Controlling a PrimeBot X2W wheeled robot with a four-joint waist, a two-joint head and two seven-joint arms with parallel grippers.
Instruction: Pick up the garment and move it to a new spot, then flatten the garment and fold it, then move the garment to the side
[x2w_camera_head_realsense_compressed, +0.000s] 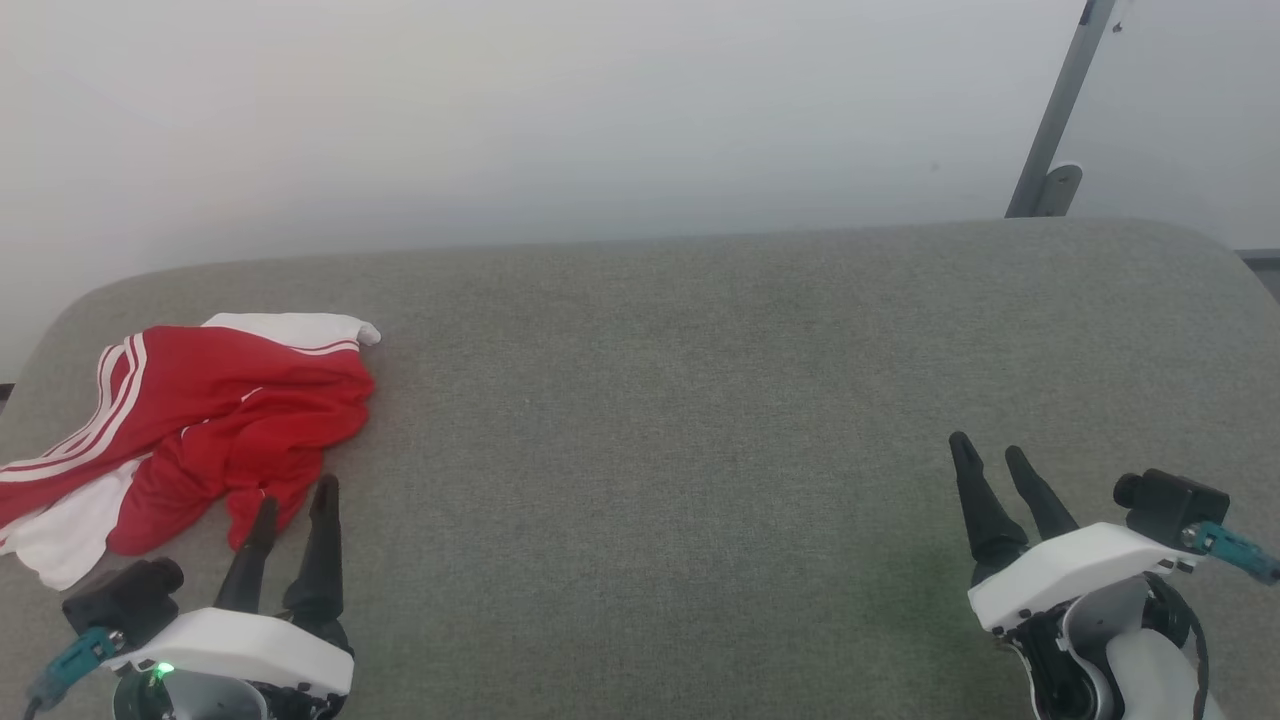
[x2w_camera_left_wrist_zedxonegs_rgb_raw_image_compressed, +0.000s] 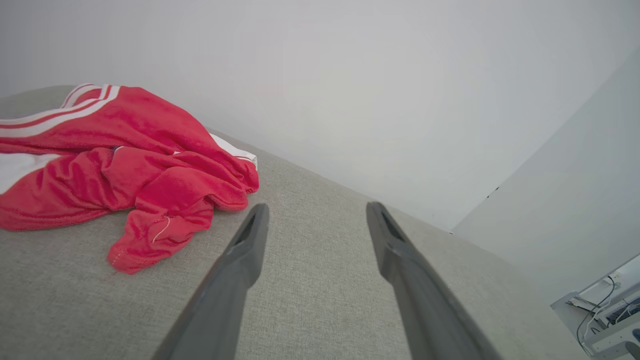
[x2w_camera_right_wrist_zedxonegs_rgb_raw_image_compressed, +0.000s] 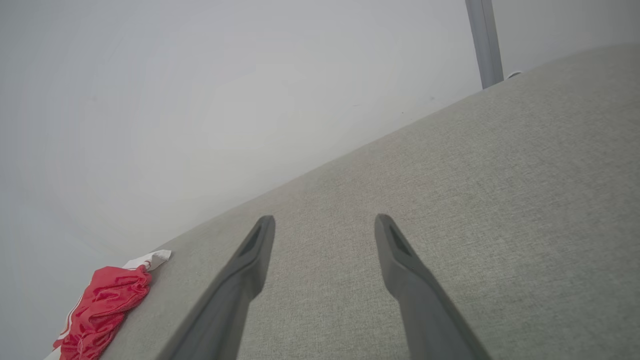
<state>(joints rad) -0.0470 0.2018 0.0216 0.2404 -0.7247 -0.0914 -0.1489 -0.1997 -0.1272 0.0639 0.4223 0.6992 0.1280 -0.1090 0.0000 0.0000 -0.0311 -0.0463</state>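
Garment (x2w_camera_head_realsense_compressed: 230, 420) lies as a crumpled heap at the left edge of the grey fabric-covered worktop (x2w_camera_head_realsense_compressed: 700, 400), about midway between its near and far edges. Red body bunched in folds, one white sleeve poking out on the far side, more white and the striped trim toward the left edge. Chest lettering not visible, so which face is up cannot be told. Left gripper (x2w_camera_head_realsense_compressed: 296, 495) hovers well up just on the near side of the heap, fingers spread and empty. In the left wrist view the closest red fold lies just off to the side of one finger, not between the two, and I see no contact. Judged reason for this pose: it is the arm on the garment's side, lined up for the first pick, jaws wide because a loose bunch of thin cloth needs a generous bite. Right gripper (x2w_camera_head_realsense_compressed: 988, 448) hovers toward the near right corner, well apart from the garment, fingers likewise spread and holding nothing — probably parked clear, over the broad bare stretch that would serve as the new spot. Task looks unstarted: nothing lifted, flattened or folded. Risk at pick — pinching one layer only, so the rest drags and trails.
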